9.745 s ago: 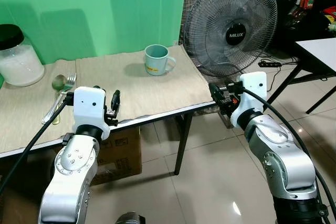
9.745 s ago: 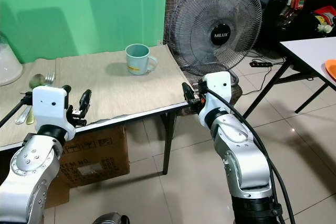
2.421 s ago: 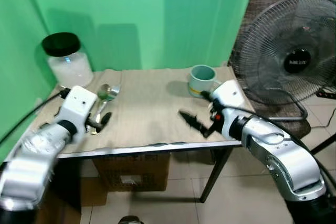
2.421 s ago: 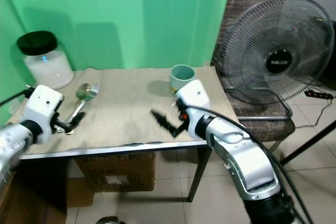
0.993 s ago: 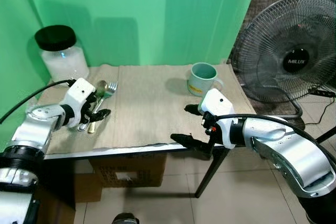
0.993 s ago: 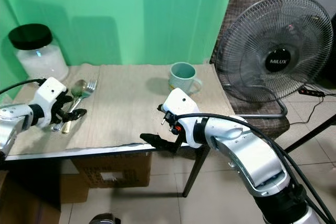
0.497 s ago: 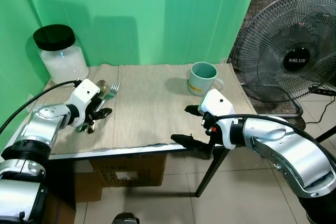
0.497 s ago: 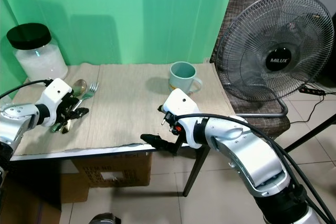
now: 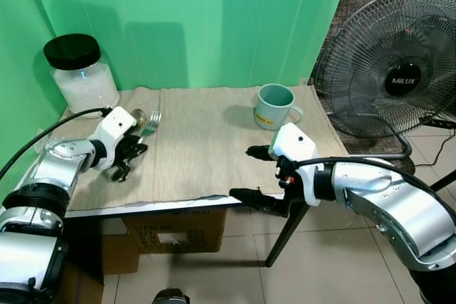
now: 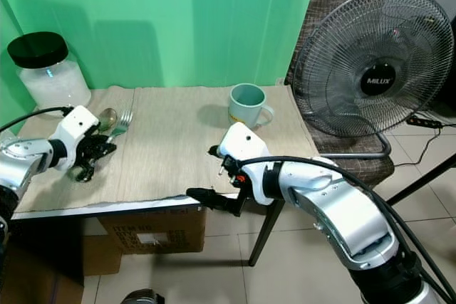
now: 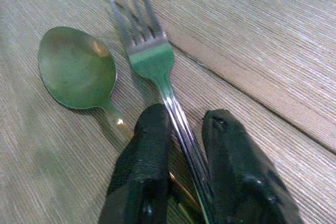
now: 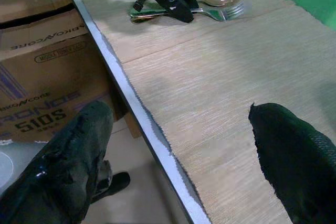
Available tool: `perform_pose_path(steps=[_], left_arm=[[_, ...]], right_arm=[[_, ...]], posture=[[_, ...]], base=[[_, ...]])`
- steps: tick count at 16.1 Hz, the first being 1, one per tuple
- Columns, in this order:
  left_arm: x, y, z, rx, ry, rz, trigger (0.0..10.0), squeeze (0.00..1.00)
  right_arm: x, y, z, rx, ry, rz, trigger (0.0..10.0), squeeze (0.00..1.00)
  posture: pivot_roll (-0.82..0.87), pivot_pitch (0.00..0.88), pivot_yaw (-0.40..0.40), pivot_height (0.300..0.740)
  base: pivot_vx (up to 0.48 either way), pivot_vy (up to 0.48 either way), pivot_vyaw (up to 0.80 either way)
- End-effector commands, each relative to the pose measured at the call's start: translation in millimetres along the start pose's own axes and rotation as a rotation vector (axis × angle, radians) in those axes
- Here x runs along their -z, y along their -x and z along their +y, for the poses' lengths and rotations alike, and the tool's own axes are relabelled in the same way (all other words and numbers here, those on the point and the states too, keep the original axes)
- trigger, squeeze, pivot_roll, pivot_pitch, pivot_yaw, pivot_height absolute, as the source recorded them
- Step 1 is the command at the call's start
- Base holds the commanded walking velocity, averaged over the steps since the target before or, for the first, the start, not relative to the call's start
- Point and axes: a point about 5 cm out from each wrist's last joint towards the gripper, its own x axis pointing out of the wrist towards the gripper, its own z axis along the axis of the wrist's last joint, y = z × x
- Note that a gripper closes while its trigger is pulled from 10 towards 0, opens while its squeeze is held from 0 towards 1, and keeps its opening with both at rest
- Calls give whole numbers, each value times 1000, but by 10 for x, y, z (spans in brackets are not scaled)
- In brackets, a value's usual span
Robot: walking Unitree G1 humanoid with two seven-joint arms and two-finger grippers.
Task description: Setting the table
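Gripping the fork (image 11: 157,72) by its handle, the left gripper (image 11: 184,145) has its jaws narrowed around the metal shaft, one finger (image 11: 144,156) on each side. The fork tines project forward beyond the jaw tips. The spoon (image 11: 79,69) lies just beside the fork, bowl up, with its handle passing beneath the jaws. Both utensils rest on the woven beige mat (image 9: 206,147) that covers the surface (image 9: 142,208).

The right gripper (image 9: 256,176) sits at the near edge of the surface with its jaws spread wide, holding nothing; one finger (image 12: 294,150) is above the mat, the other (image 12: 68,161) out past the edge. A mug (image 9: 274,107) stands beyond these jaws. A black-lidded jar (image 9: 78,72) stands beyond the left jaws. A cardboard box (image 12: 37,77) sits under the surface, and a fan (image 9: 392,69) stands beside it.
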Motion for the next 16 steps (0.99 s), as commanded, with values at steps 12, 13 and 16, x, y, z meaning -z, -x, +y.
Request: perform_pose_path(steps=[12,13,16], left_arm=[[-143,77,109,-19,-17,-70,0,0],[-156,101,135,-28,-21,-80,0,0],[-224,175,207,-51,-17,-126,0,0]], right_arm=[[-117,71,-10,-23,26,-109,10000,0],[-121,81,-24,-15,20,-137,10000,0],[-111,116,-42,0,16,-192,10000,0]], posture=[[50,33,-41,740],[50,33,-40,740],[47,32,-35,740]], base=[[0,0,0],[0,0,0],[0,0,0]])
